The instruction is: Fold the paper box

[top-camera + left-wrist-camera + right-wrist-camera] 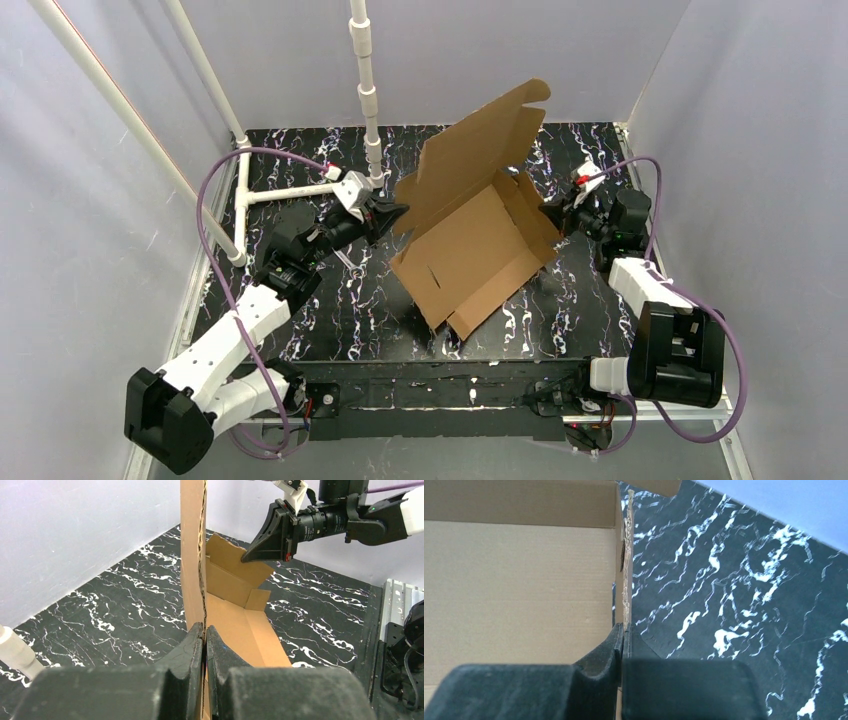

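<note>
The paper box (470,245) sits mid-table, half formed: its base lies flat on the black marbled table (330,300), while one big panel stands tilted up toward the rear. At the box's left edge, the left gripper (205,628) is clamped on that raised panel, both fingers pressed tight against the cardboard edge, which runs straight up from between them. Over on the other side, the right gripper (622,627) is pinched down on the thin edge of an upright side wall, fingers nearly meeting with only the cardboard between. The two grippers come in from opposite sides of the box, and a white pipe frame (366,90) stands at the table's back left
</note>
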You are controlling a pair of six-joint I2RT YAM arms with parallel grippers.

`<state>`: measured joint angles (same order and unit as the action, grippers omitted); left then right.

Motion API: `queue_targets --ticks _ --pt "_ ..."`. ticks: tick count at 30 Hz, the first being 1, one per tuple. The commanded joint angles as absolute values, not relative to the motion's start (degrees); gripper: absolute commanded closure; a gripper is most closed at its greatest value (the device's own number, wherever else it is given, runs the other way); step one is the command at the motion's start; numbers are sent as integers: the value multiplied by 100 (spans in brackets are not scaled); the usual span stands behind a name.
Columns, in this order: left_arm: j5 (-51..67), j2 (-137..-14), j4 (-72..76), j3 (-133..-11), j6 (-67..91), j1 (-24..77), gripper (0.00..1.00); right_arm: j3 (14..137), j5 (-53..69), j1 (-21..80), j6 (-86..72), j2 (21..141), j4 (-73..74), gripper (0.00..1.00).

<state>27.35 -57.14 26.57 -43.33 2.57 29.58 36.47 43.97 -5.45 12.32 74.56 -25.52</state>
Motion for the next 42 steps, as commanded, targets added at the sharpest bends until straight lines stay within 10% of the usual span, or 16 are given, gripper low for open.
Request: queue_targets --ticks 1,16,25,42 --pt "2896 -5715 2846 -4685 56 2975 100 3344 4185 -508 590 7372 -4632 99" --pt "3148 -5972 2848 -4287 -849 2971 100 3292 4833 -633 1368 7910 -3495 91" --pt "3437 -5755 2849 -4047 -1058 2972 100 3788 5656 -890 2071 7597 -2007 42" --pt "3381 -5712 2852 -3946 -1166 2977 100 5028 6691 -1530 2169 7502 -1197 22"
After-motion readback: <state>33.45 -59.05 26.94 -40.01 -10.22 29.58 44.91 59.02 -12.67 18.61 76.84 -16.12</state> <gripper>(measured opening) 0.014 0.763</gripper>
